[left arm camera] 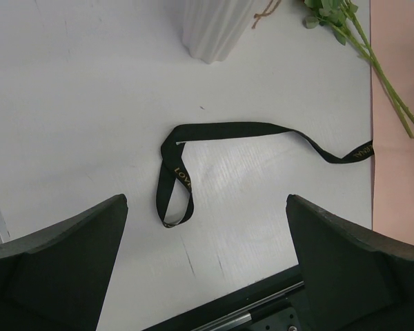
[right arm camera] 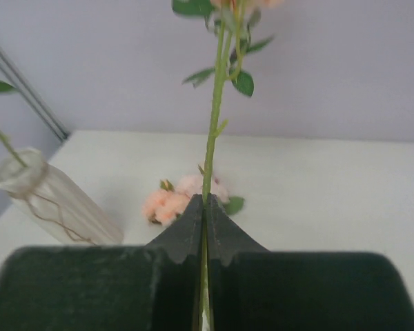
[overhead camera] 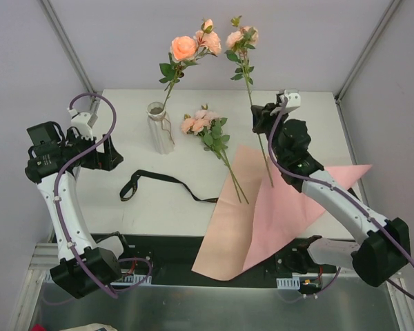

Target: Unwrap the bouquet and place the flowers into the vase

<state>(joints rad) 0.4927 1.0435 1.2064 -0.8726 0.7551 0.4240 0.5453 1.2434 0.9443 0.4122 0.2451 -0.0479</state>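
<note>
Our right gripper (right arm camera: pixel 205 210) is clamped on the green stem of a peach rose (overhead camera: pixel 242 36), holding it upright at the far right of the white table (overhead camera: pixel 317 124), the stem's long lower end hanging over the pink wrapping paper (overhead camera: pixel 276 207). Our left gripper (left arm camera: pixel 207 207) hovers at the left, fingers wide apart and empty, facing the black ribbon (left arm camera: pixel 241 127) lying loose on the table. The ribbed whitish vase (overhead camera: pixel 160 131) stands at the back, left of centre, near that gripper, with one orange rose (overhead camera: pixel 184 47) already in its mouth. A pale pink cluster (overhead camera: pixel 201 124) lies flat between the vase and the raised rose, its stems running onto the paper.

We judge the step in hand to be carrying the raised rose to the vase. To do it well, we lift until the stem's bottom tip is above the mouth, then travel left, passing over the lying cluster rather than through it. The mouth is narrow and partly taken, so we aim the tip beside the standing stem and lower it straight. The vase looks slim and light; a sideways push could tip it, so the left gripper might steady its body. We let go only once the stem sits deep
</note>
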